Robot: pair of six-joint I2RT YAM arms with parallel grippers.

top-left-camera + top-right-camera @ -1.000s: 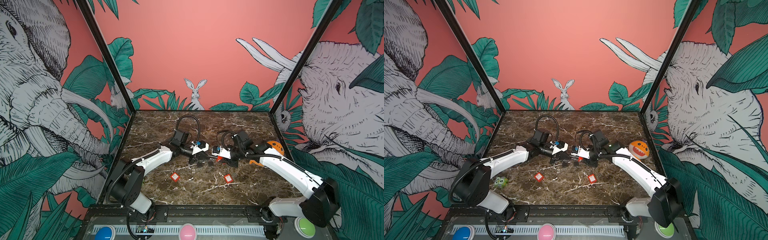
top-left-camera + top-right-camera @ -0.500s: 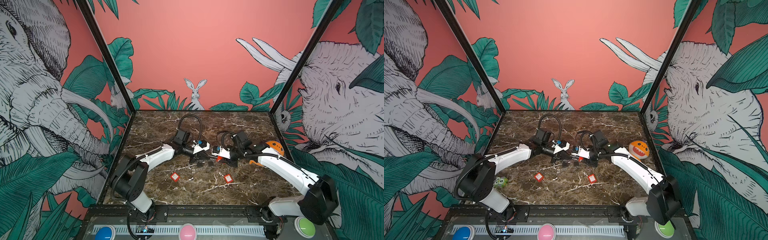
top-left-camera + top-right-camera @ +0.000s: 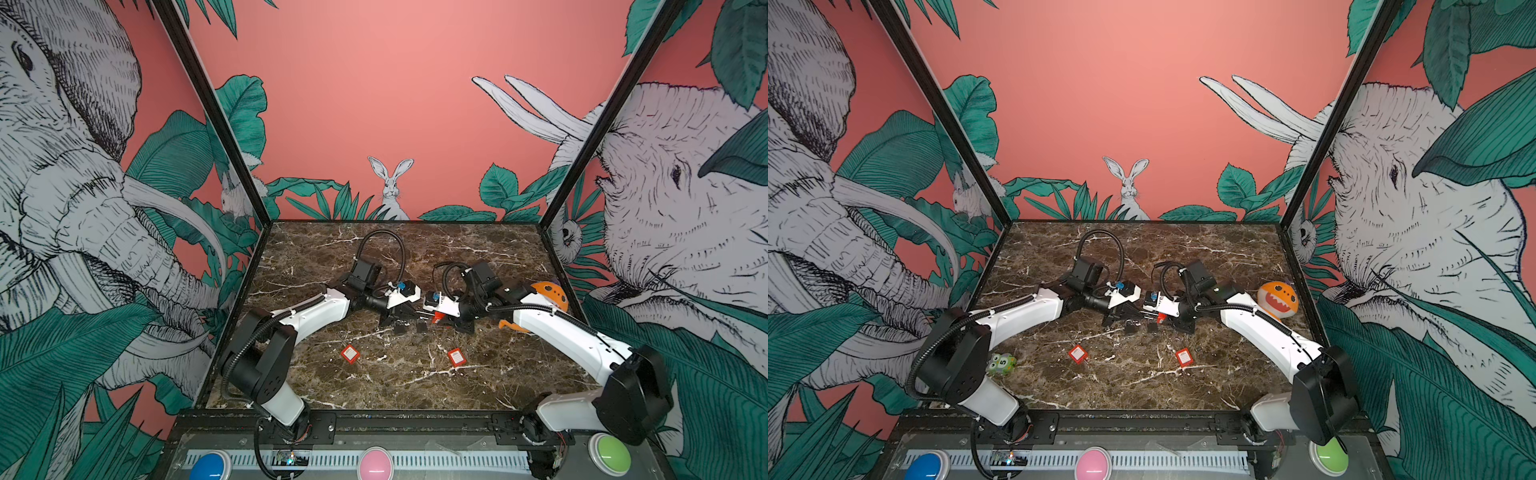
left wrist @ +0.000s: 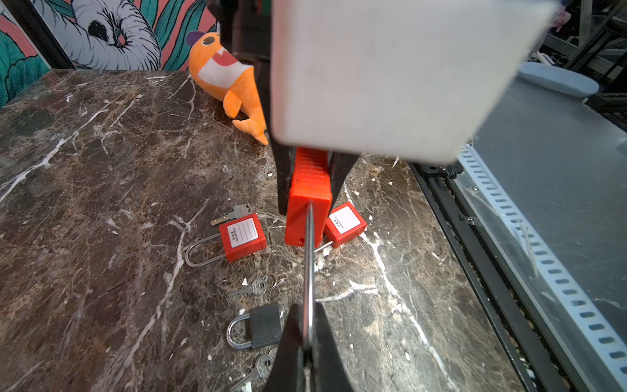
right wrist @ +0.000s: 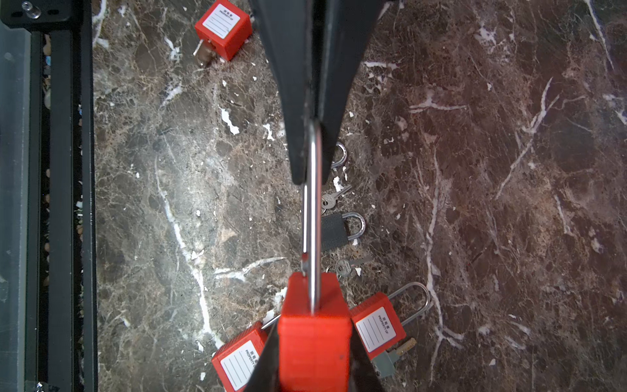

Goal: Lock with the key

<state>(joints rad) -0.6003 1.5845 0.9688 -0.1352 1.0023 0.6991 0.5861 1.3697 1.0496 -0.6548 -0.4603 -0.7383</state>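
My left claw [image 4: 307, 327] is pinched tight on the thin steel shackle [image 5: 315, 220] of a ribbed red plastic padlock [image 4: 308, 190]. My right claw [image 5: 314, 336] clamps its body, jaws only slightly apart. It hangs between them above the veined brown marble table [image 3: 415, 374]. A small silver key [image 4: 254, 288] lies below. Both grips look unchanged from a second ago.
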